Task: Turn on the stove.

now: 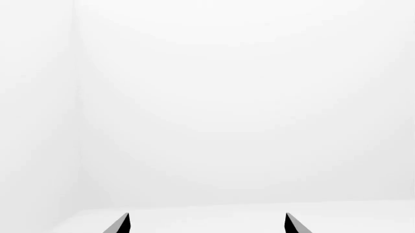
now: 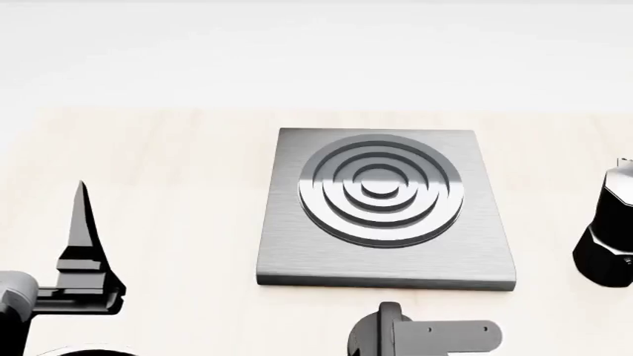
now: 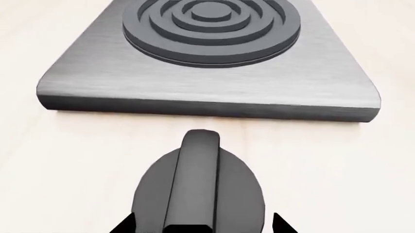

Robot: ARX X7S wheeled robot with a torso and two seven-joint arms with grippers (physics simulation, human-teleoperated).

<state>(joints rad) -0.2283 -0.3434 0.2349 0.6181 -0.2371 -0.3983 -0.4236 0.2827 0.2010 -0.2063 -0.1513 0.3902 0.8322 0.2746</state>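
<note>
The stove [image 2: 386, 211], a brushed grey slab w/ raised concentric rings, is laid flat at centre of the wooden table [image 2: 168, 185] in the head view. Its black ridged knob [image 3: 198, 187] is set on the table just off the slab's near edge, at approx. 6 o'clock from the rings, apart from the slab itself; only its top [image 2: 388, 311] is seen in the head view.

The right gripper [image 3: 198, 228] is positioned directly over the knob, presumably so the ridge can be pinched and twisted. 2 dark fingertips are glimpsed, 1 either side of the knob, w/ a gap to each; the jaws are read as spread, not yet clamping. Contact can't be confirmed, as the tips are cut off at the frame edge.

The left gripper [image 2: 84, 245] is held at approx. 9 o'clock from the stove, well apart, probably parked out of the way. In the left wrist view its 2 fingertips [image 1: 120, 224] are seen wide apart w/ nothing between, aimed at blank white background.

Count: 1 stove slab, 1 knob, 4 rings approx., 2 grippers. 1 black moka pot [image 2: 608, 237] is stood at 3 o'clock, partly cropped.
</note>
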